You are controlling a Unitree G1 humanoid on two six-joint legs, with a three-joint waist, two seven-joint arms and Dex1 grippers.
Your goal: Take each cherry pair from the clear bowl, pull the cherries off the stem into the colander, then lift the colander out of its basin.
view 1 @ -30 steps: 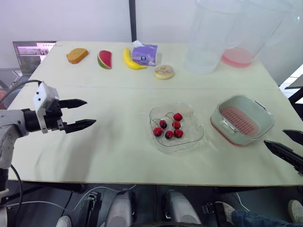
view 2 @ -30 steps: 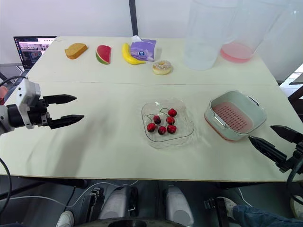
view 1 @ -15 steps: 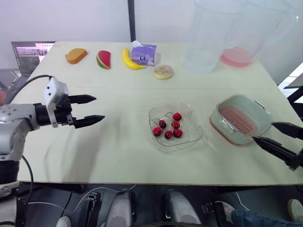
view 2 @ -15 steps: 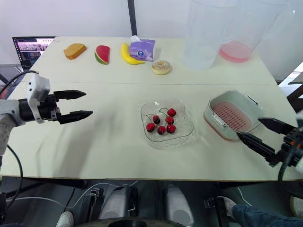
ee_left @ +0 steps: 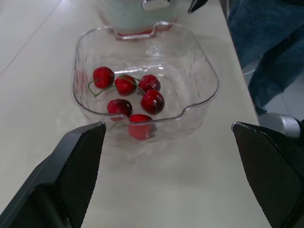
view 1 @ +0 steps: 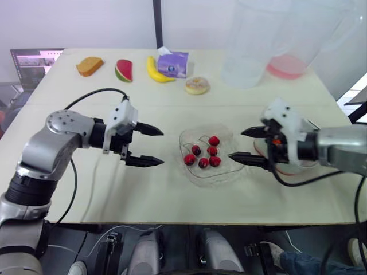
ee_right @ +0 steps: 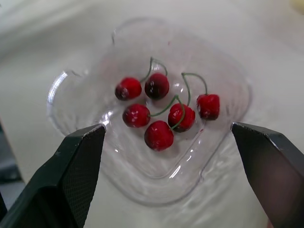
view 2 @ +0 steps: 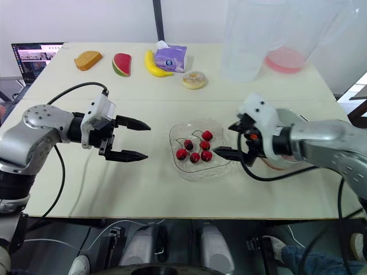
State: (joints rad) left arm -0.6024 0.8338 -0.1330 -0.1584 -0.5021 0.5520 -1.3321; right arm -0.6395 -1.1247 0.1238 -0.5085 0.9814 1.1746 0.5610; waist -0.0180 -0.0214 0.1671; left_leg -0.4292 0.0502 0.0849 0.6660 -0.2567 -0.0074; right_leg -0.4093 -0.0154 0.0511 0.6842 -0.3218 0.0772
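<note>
The left gripper (view 1: 163, 148) at nine o'clock and the right gripper (view 1: 235, 144) at three o'clock both gape open beside the clear bowl (view 1: 198, 182) of cherries (view 1: 203, 156), colander (ee_left: 130, 15) just beyond at three, so the right one should dip in and pinch one cherry of a stemmed pair.

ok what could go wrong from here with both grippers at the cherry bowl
1. The left gripper and right gripper, both open, flank the clear bowl; a finger catching its rim could slide or tip it.
2. The cherries lie bunched with stems crossing, so a pinch may lift the wrong pair or squash one.
</note>
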